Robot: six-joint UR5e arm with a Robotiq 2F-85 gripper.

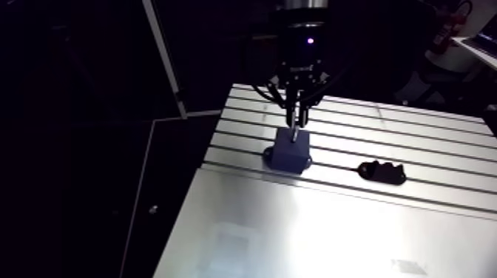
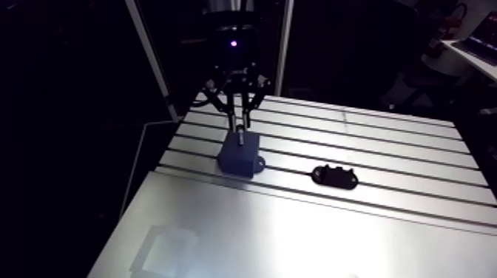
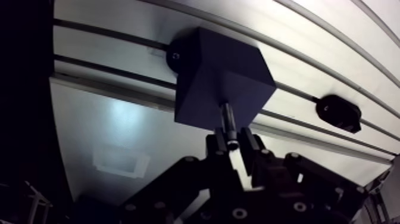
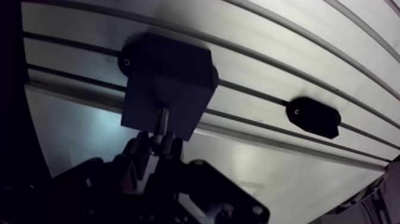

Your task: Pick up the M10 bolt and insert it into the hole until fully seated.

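Item: gripper (image 3: 232, 142), two fingers, hanging straight down over the slotted table (image 3: 113, 50); the fingers are closing in on either side of the bolt (image 3: 228, 119) and pinching it at its near end, with only the bolt's width left between them. Item: bolt, metallic, slim, standing upright in the grip; its shank is reaching from the fingertips to the upper face of the dark blue block (image 3: 223, 68), and its far end is touching that face at its middle. The hole is lying hidden under the bolt, so the depth of entry cannot be told. Item: dark blue block, box-shaped, sitting on the table across the slots, with a rounded foot carrying a screw head showing at its far side. Item: black fixture (image 1: 381, 171), low and oblong, lying on the table along a slot, well apart from the block.
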